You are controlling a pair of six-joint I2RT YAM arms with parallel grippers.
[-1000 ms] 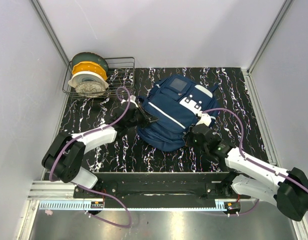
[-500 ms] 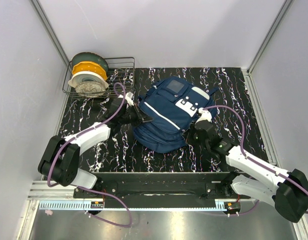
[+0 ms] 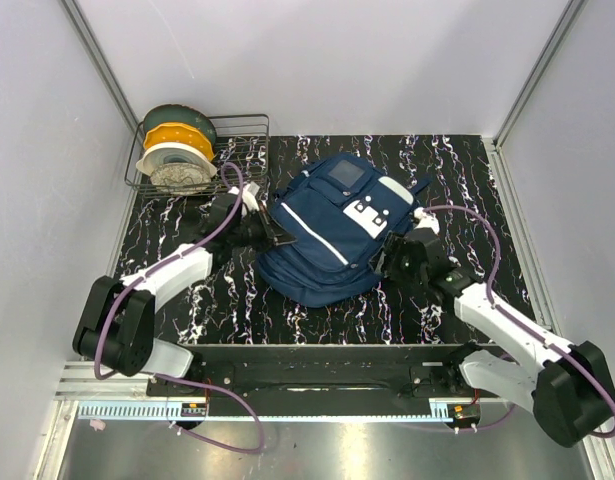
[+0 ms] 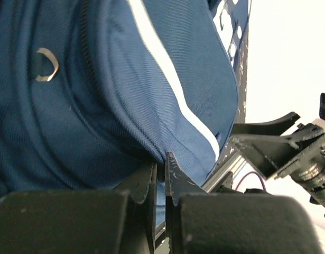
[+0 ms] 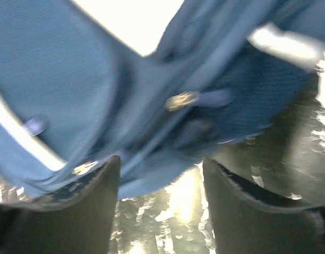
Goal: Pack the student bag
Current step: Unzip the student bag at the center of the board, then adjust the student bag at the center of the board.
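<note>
The student bag (image 3: 332,230), navy with white stripes and a grey square patch, lies flat in the middle of the black marbled table (image 3: 467,170). My left gripper (image 3: 277,232) is at the bag's left edge. In the left wrist view it (image 4: 161,177) is shut on a thin fold of the bag's navy fabric (image 4: 99,106). At the bag's right side my right gripper (image 3: 390,258) stands open. In the right wrist view its two fingers (image 5: 93,206) are spread wide, and the bag's blurred edge (image 5: 151,127) reaches in between the tips, with bare table below it.
A wire basket (image 3: 249,125) holding yellow, white and green plates and bowls stands at the table's back left corner. Pale walls close in the table on three sides. Purple cables loop from both arms.
The right gripper has opened and let go of the bag, pulling back to the right. The left arm has dragged the bag to the left, still pinching it.
</note>
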